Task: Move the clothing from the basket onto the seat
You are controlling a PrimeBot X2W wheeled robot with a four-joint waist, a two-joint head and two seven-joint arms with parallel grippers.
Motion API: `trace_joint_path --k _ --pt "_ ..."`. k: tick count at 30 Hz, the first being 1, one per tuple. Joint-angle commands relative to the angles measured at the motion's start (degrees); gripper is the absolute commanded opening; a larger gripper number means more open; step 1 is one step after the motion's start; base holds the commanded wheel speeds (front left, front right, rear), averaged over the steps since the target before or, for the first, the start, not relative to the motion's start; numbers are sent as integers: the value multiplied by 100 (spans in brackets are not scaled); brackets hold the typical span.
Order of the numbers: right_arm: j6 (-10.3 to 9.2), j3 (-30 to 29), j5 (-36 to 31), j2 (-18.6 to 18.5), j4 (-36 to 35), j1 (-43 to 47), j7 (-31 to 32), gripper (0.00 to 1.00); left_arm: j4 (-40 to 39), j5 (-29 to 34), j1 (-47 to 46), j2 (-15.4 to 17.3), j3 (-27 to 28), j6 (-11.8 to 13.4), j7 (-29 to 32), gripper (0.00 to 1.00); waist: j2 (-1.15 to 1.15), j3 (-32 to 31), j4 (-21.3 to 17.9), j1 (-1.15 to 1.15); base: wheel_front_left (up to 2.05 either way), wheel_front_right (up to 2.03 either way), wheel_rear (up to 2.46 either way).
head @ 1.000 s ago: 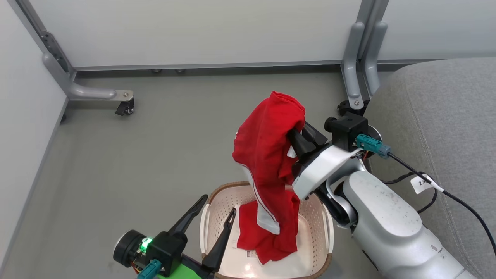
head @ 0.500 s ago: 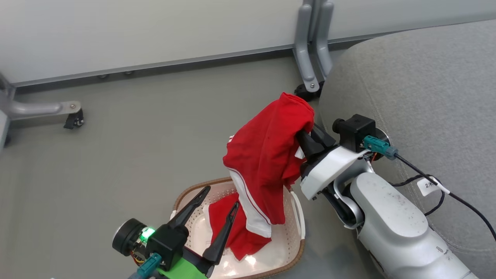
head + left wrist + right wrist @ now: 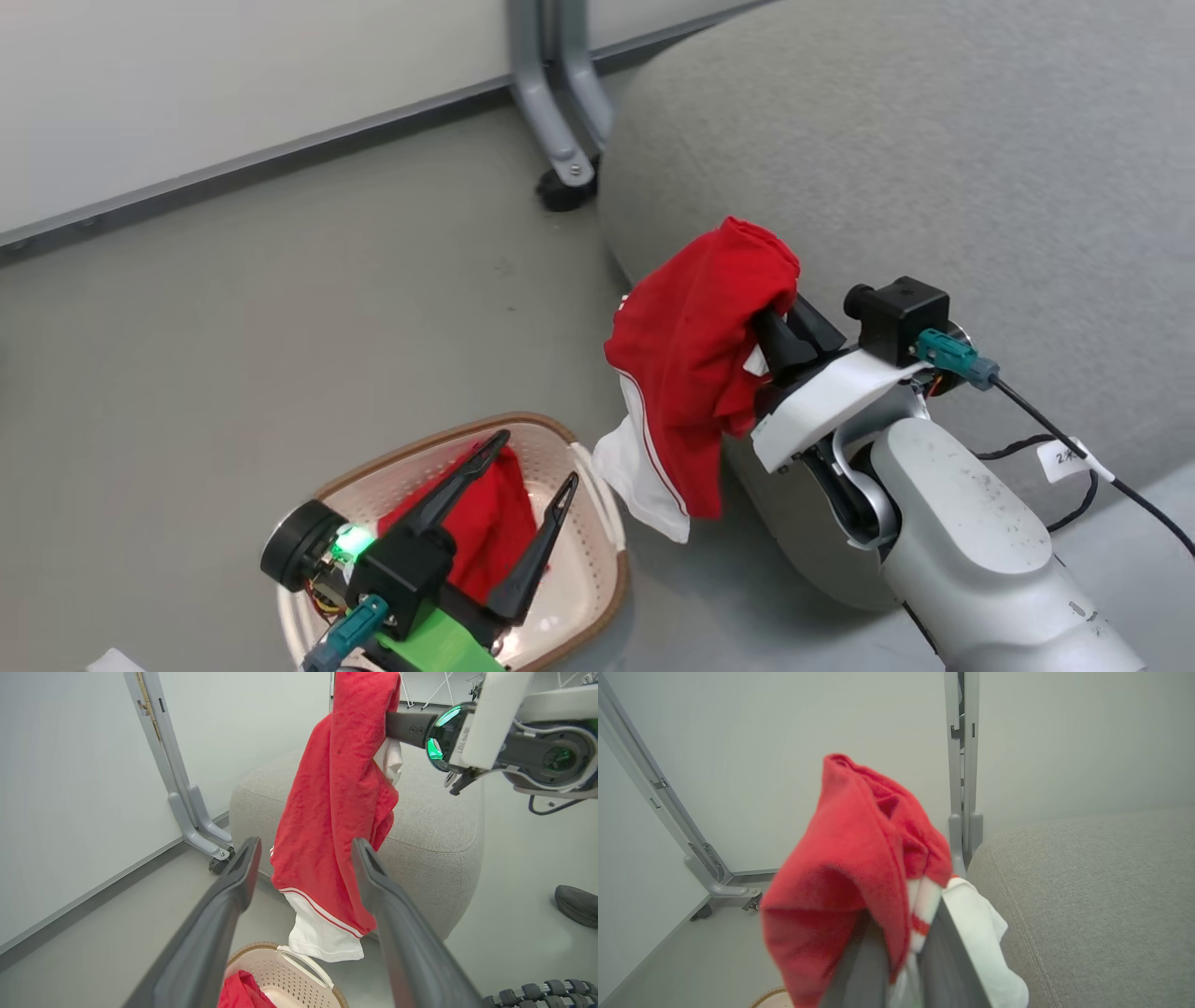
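Right pincer (image 3: 764,322): centre-right of the head view, fingers together, clamped on a fold of the garment (image 3: 695,373), tips buried in the cloth.
Same grip, right wrist view (image 3: 896,956): two dark fingers rising at bottom centre, red and white cloth (image 3: 845,877) pinched between them.
Garment: red with a white panel and thin white stripes; hanging free from the grip, clear of the basket (image 3: 586,560), white hem low at frame centre, before the seat's near edge; touching the seat or not, cannot tell. Draped down the middle of the left wrist view (image 3: 331,802).
Left pincer (image 3: 538,457): lower left of the head view, fingers wide apart, holding nothing, over the basket; same spread in its own view (image 3: 307,845).
Basket: bottom left, on the floor (image 3: 280,308), left of the hanging garment; cream, perforated, brown rim.
Other garment (image 3: 485,527): red, bunched inside the basket, seen between the left fingers.
Seat (image 3: 934,140): grey upholstery, upper right, behind and right of the garment.
Post (image 3: 551,112): grey, on a caster, top centre, just beside the seat's left edge.
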Motion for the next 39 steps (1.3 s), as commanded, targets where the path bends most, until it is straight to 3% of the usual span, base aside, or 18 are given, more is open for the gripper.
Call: trace_joint_path --k 1,7,11,17,29,38,39 --pt "0 -60 -33 49 -8 67 -47 0 -44 71 -116 74 0 3 37 100 0 319 -658 0 0 0 0" --pt "0 -413 -44 91 -1 -12 -76 0 -229 116 -258 190 -47 -61 229 100 0 597 -1046 0 0 0 0" --pt "0 -818 -48 22 95 -219 -80 0 -376 165 -409 256 -84 -121 367 100 0 857 -1075 0 0 0 0" --pt "0 -1597 -80 -260 312 -787 -78 0 -601 309 -838 325 -143 -263 505 100 0 1458 -763 0 0 0 0" --pt "0 -3126 -452 -1205 294 -2381 -79 0 -881 549 -1731 404 -37 -368 474 100 0 2632 88 0 0 0 0" --pt "0 -4070 -513 -1123 1143 -2325 -74 0 -823 602 -2129 281 -205 -456 371 100 0 3278 473 0 0 0 0" --pt "0 -4122 -529 -1068 1263 -2279 -75 20 -804 610 -2155 271 -224 -457 356 100 0 3311 493 0 0 0 0"
